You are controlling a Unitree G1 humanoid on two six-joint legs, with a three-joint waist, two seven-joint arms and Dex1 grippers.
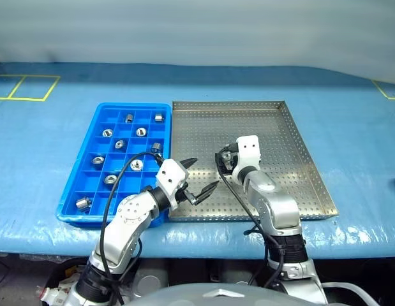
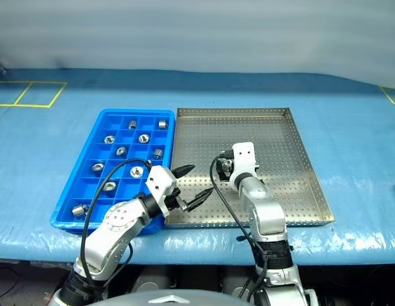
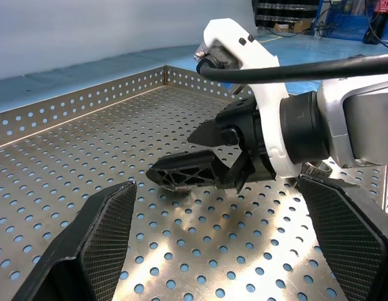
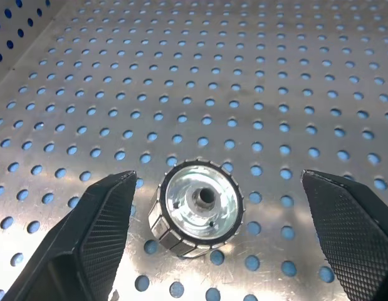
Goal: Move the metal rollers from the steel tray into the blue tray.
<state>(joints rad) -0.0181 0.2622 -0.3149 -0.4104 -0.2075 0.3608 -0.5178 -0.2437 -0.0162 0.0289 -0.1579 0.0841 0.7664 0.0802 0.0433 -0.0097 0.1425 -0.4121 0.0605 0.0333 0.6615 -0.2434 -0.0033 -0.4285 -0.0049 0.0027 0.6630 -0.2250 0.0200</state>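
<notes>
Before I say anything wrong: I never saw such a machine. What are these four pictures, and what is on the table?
Two pictures come from the robot's head, looking down over its arms. The other two come from cameras on its wrists. On the blue-covered table lie a blue tray with metal rollers in its compartments and, beside it, a steel tray. The left pincer hangs open at the steel tray's near edge, holding nothing. The right pincer is open around one roller lying on the steel tray, not gripping it yet.

Left gripper [image 1: 200,175] and right gripper [image 3: 203,153] hover, jaws spread wide.
</notes>
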